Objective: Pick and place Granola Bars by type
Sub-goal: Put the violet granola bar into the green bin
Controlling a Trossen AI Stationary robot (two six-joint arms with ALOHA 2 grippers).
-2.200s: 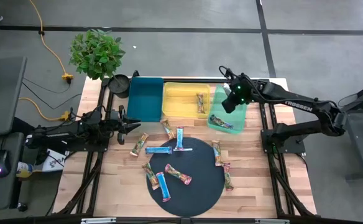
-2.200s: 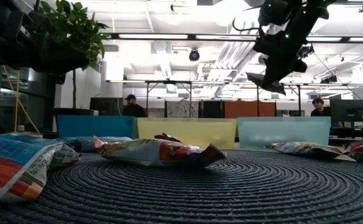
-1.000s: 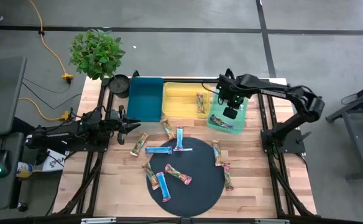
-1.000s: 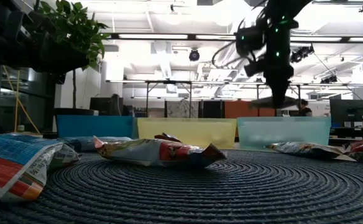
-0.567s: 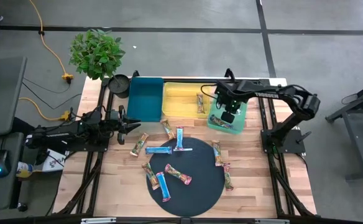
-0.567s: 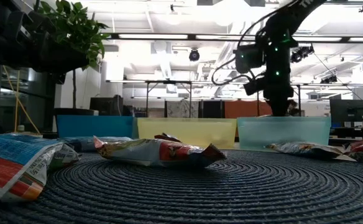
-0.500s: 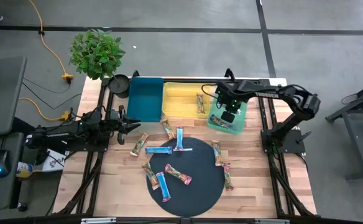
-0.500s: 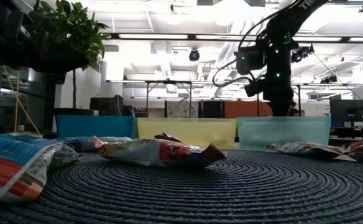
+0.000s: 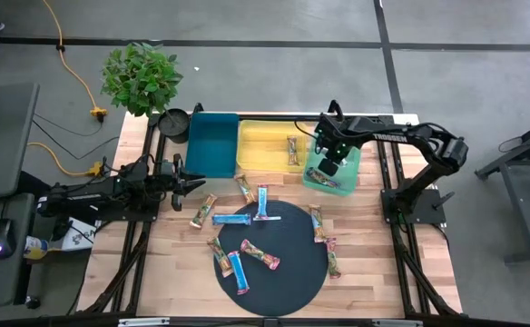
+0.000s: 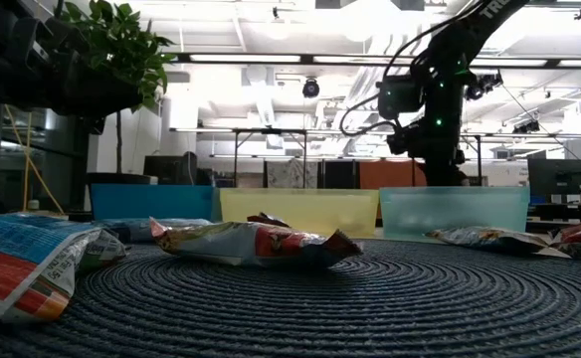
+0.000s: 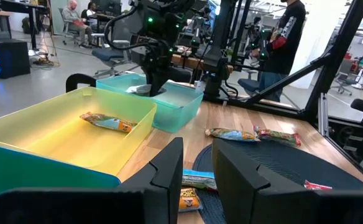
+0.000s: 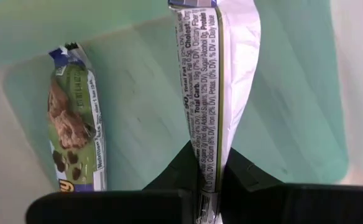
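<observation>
Green plastic walls the tray (image 9: 318,145) where the right gripper (image 9: 328,166) hangs low, its fingers (image 12: 183,169) clamped on a silvery granola bar (image 12: 214,81) dangling inside. 1 green-purple bar (image 12: 76,118) lies flat on that tray's floor. The yellow tray (image 9: 265,143) holds 1 tan bar (image 9: 292,150). Other bars (image 9: 249,256) are scattered on the round dark mat (image 9: 292,272) and the wooden table (image 9: 365,263). The left gripper (image 9: 195,183) waits beside the teal tray (image 9: 212,141), fingers (image 11: 169,169) slightly apart, empty.

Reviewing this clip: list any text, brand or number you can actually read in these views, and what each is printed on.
"TROSSEN": right arm.
"Cholest.", "Total Carb. 19g", "Protein": held bar in the right gripper.
"Nutrition Facts": green-purple bar in the green tray.
Other wrappers: too blurred.
</observation>
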